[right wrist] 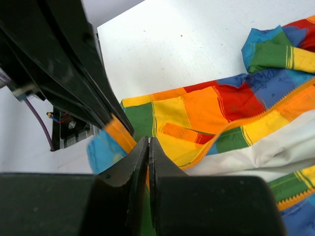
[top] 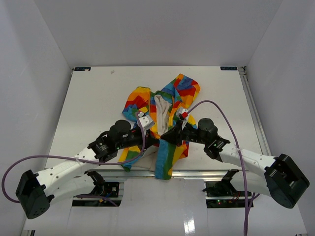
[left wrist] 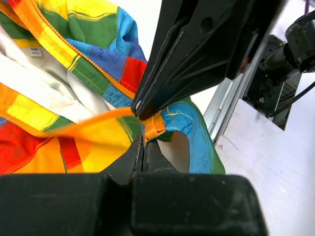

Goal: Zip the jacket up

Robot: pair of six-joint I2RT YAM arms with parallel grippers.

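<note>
The rainbow patchwork jacket (top: 183, 91) lies open in the middle of the table, white lining (top: 161, 109) showing. Its bottom hem hangs over the near edge. My left gripper (top: 160, 141) and right gripper (top: 168, 138) meet tip to tip at the bottom of the front opening. In the left wrist view my left gripper (left wrist: 143, 143) is shut on the orange edge (left wrist: 153, 127) of the jacket (left wrist: 93, 142), with the right gripper's fingers (left wrist: 197, 59) pinching the same strip just above. My right gripper (right wrist: 149, 143) is shut on the jacket (right wrist: 197, 110). The yellow zipper (right wrist: 246, 120) runs unjoined.
A metal rail (top: 206, 173) runs along the table's near edge, and a green and blue part of the hem (top: 165, 167) drapes over it. White walls close in the table on three sides. Purple cables (top: 224, 115) loop above both arms.
</note>
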